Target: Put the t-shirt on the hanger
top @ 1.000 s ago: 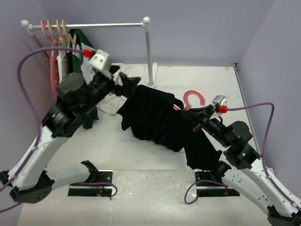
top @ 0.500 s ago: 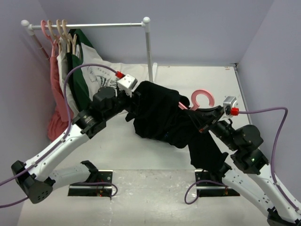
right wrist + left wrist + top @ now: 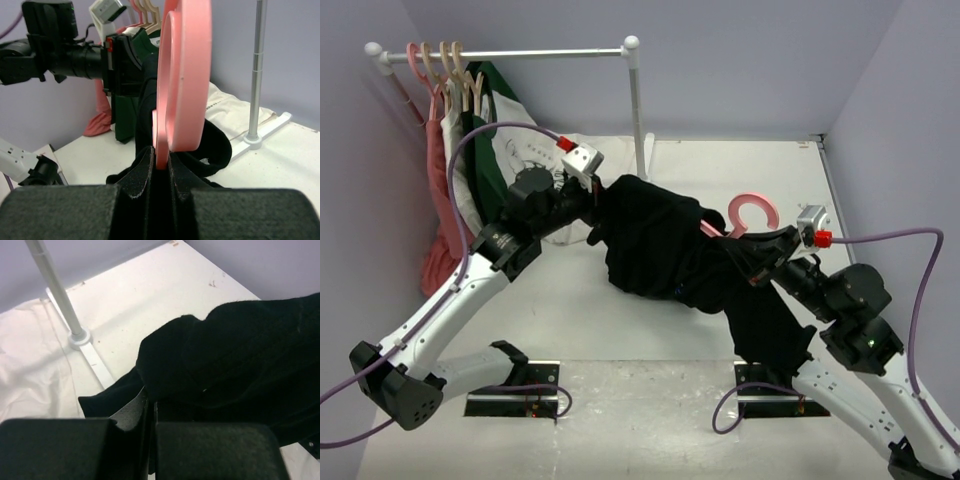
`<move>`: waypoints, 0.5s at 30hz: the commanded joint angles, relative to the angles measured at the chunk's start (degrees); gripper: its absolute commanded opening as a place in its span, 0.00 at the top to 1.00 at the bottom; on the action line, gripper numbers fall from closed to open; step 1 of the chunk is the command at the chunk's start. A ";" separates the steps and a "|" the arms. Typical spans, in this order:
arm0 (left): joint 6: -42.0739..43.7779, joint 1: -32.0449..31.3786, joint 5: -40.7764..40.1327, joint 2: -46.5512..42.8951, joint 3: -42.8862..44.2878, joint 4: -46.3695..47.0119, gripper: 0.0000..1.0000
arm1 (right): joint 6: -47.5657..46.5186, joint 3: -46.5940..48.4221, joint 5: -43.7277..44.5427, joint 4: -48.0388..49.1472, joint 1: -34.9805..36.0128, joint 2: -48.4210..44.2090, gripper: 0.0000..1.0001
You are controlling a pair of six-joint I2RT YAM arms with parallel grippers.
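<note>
White rack post (image 3: 639, 110) just behind black t-shirt (image 3: 655, 235)

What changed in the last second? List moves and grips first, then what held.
The left gripper closed on the t-shirt at its rack-side edge as its arm stretched out. The right gripper carried the hanger slightly rightward, and the shirt bunched toward it. Unchanged: the right grip on the hanger, the hung clothes.
</note>
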 commanded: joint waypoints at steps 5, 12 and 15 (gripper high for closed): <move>2.13 0.32 -6.78 -6.28 8.26 -6.67 1.00 | -3.49 4.06 -0.46 -3.43 -0.18 3.32 1.00; 2.27 0.24 -1.08 -6.07 12.81 -9.24 1.00 | -3.69 4.89 -6.83 -1.20 -0.16 4.35 1.00; 2.45 0.32 -1.81 -4.71 15.66 -11.80 0.83 | -3.56 3.52 -6.56 2.60 -0.17 4.01 1.00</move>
